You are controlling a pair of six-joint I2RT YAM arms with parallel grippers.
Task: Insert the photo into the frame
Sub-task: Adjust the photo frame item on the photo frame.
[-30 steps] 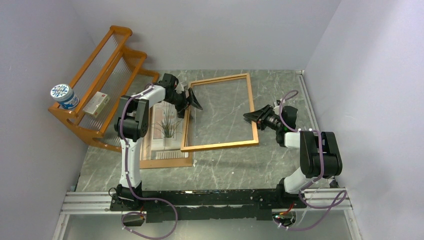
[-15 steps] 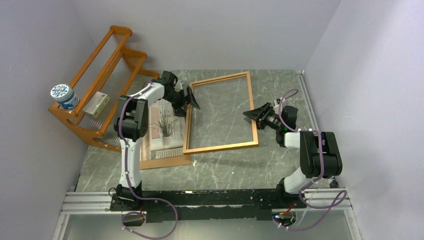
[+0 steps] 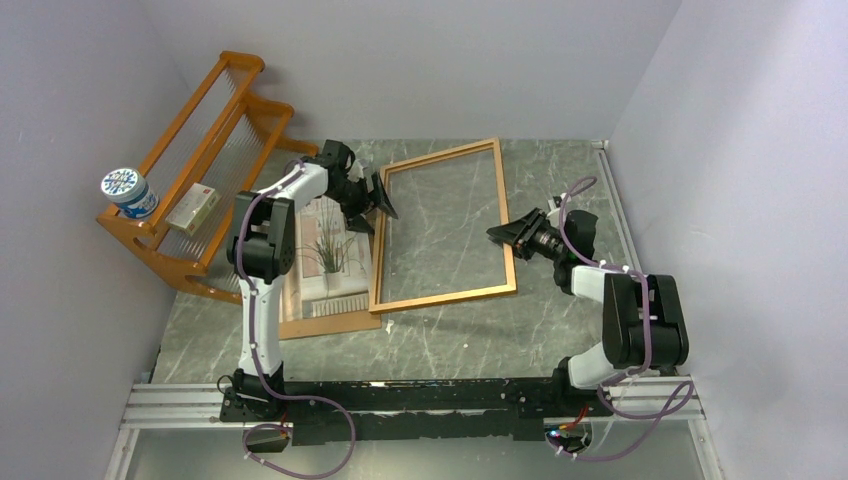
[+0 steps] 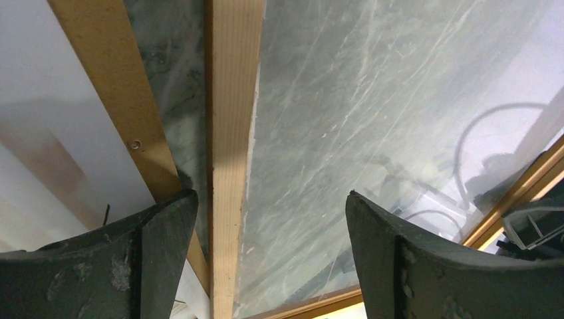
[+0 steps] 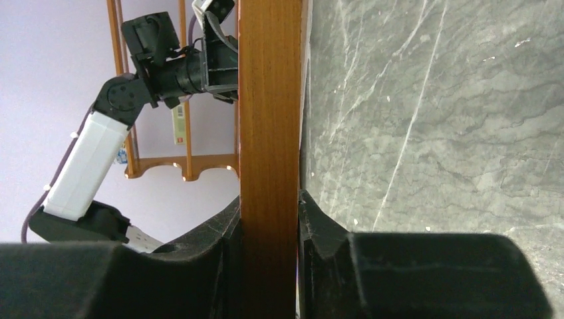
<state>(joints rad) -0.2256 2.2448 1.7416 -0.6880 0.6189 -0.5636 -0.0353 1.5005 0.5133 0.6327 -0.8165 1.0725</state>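
Grey marbled table. Frame lies mid-table, long axis running away from the arm bases, slightly skewed. Right gripper pinches its right rail. Left gripper is spread wide, straddling the left rail; no contact visible. Photo lies just left of the frame on a brown board, long axes roughly parallel; left arm nearer. Print: spiky potted plant, pale surround, looks flat.

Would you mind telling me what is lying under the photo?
A brown backing board lies under the photo; only its near and right strips show. The rest is hidden by the photo itself and the left arm.
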